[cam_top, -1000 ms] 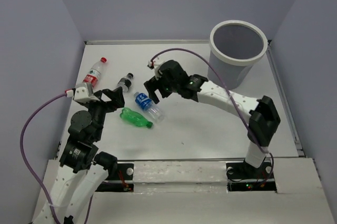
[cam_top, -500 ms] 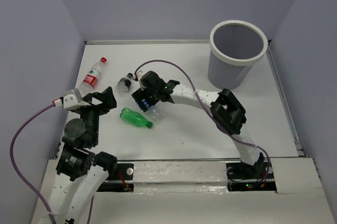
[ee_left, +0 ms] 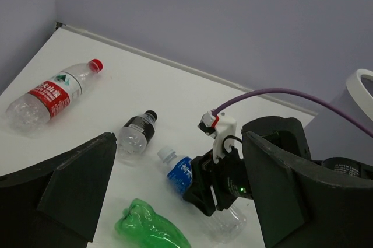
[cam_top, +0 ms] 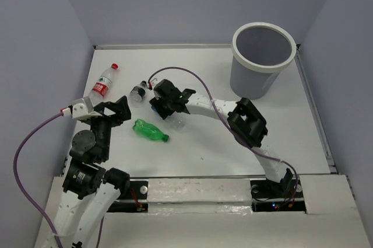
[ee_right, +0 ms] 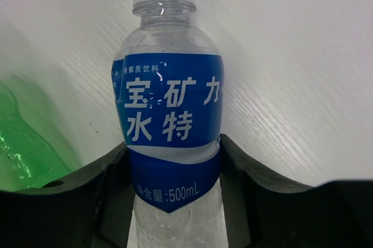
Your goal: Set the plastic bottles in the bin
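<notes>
Blue-labelled, thin-walled and likely light, slick and crushable, the plastic water bottle (ee_right: 169,143) lay on the white table (cam_top: 233,137) beside the green bottle (cam_top: 148,130), clasped mid-body, probably its firmest part, by the right gripper (cam_top: 166,104), while the left gripper (cam_top: 119,109) hovered spread wide.

robot lab cell: white table (cam_top: 303,125) w/ plain purple walls (cam_top: 175,3).

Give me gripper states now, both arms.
Left gripper: open, empty.
Right gripper: fingers flank the clear plastic bottle with the blue label; cannot tell if clamped.
</notes>
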Available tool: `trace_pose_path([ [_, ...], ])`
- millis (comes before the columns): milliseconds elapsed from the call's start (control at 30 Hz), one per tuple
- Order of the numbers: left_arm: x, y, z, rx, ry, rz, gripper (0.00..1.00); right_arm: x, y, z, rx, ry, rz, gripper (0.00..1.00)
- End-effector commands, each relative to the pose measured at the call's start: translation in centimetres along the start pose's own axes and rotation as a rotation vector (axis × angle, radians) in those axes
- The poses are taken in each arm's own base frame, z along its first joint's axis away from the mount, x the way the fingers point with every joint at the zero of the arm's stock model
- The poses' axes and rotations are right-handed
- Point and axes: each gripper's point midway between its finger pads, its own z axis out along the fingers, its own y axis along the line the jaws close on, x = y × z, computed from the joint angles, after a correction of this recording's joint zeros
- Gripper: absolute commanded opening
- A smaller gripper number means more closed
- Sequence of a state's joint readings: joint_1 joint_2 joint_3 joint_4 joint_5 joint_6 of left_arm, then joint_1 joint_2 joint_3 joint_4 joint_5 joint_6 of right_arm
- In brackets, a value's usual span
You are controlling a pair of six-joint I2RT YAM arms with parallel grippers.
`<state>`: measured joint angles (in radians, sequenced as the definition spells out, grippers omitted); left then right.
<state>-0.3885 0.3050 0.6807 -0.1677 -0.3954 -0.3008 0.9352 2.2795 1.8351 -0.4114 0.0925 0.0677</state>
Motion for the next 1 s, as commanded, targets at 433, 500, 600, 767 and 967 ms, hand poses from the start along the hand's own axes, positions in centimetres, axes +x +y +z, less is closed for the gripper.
trace_pose_path([
  [433,-0.8,-1.7,0.4,0.071,-0.018,-0.009,0.99,-16.9,-20.2,-31.4,0.393,-0.693,0.205,0.42],
  [500,-0.7,-1.8,0.5,0.079,-0.012,-0.009,0.99,-16.6,-24.3,-34.2,0.539,-0.743,0.253,0.42],
  [600,-0.8,-2.0,0.4,0.088,-0.014,-0.012,0.99,-15.1,-31.3,-38.2,0.737,-0.796,0.325,0.42],
  [767,-1.2,-1.9,0.1,0.089,-0.026,-0.016,0.99,-13.4,-38.6,-42.1,0.925,-0.913,0.367,0.45],
  [967,-1.3,-2.1,0.0,0.098,-0.032,-0.020,0.99,-10.9,-41.4,-40.3,0.934,-0.968,0.315,0.45],
])
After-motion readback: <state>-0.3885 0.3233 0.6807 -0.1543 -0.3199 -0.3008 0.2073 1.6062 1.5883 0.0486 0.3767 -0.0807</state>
